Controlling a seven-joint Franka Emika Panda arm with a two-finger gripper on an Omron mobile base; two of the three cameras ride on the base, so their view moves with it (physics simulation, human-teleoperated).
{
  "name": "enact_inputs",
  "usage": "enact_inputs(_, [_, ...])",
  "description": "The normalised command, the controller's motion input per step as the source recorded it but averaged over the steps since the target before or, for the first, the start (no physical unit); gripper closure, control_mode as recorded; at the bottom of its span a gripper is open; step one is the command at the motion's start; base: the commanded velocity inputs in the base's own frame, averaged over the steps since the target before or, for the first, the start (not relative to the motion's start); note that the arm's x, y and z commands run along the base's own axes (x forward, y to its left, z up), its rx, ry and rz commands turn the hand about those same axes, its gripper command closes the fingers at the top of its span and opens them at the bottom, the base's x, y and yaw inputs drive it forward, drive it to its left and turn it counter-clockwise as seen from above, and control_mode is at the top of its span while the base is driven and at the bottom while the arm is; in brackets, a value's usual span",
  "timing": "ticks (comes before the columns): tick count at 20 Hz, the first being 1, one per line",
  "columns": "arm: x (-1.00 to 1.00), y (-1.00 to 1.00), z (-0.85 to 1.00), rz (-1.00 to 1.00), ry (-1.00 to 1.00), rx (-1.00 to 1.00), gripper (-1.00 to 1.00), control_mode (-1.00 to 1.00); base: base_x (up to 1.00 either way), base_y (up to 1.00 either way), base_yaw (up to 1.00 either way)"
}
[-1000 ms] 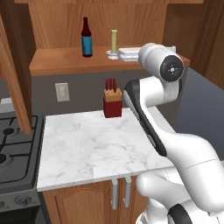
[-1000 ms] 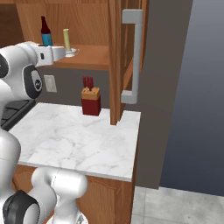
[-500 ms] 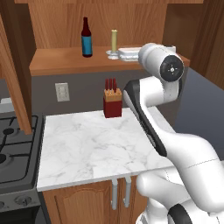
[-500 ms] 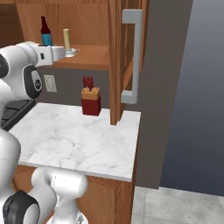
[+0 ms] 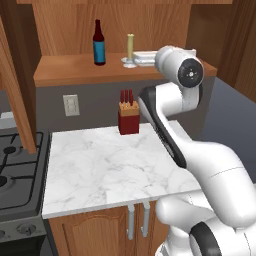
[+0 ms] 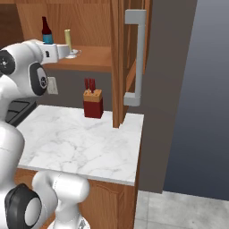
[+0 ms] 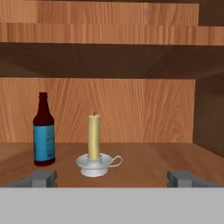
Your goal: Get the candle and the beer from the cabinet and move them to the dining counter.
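Note:
The cabinet stands open, and on its wooden shelf (image 5: pixel 70 70) are the beer (image 5: pixel 99 43) (image 6: pixel 46 32) (image 7: pixel 44 135), a dark bottle with a blue label, and the pale yellow candle (image 5: pixel 130 47) (image 6: pixel 68 40) (image 7: pixel 93 136) in a small white holder. The beer is left of the candle. My gripper (image 5: pixel 131 60) (image 6: pixel 71 53) (image 7: pixel 113 177) is open at shelf height, just in front of the candle and facing it, with nothing between its fingertips (image 7: pixel 42 176). The dining counter is out of view.
A red knife block (image 5: pixel 128 118) (image 6: pixel 93 103) stands at the back of the marble worktop (image 5: pixel 110 165) below the shelf. The stove (image 5: pixel 15 170) adjoins it on the left. The open cabinet door (image 6: pixel 117 62) with a long silver handle (image 6: pixel 136 58) hangs to the right.

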Motion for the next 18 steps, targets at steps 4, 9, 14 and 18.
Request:
enact_inputs(4, [0.34,0.28,0.20,-0.03,0.00,-0.04,-1.00,-1.00,0.00,0.00,0.00])
enact_inputs(9, [0.22,0.25,0.23,-0.04,0.00,-0.06,-1.00,-1.00,0.00,0.00,0.00])
enact_inputs(14, [0.19,0.10,0.01,0.00,0.05,0.00,-1.00,-1.00,0.00,0.00,0.00])
enact_inputs(18, [0.11,0.00,0.00,0.00,0.02,0.05,-1.00,-1.00,0.00,0.00,0.00])
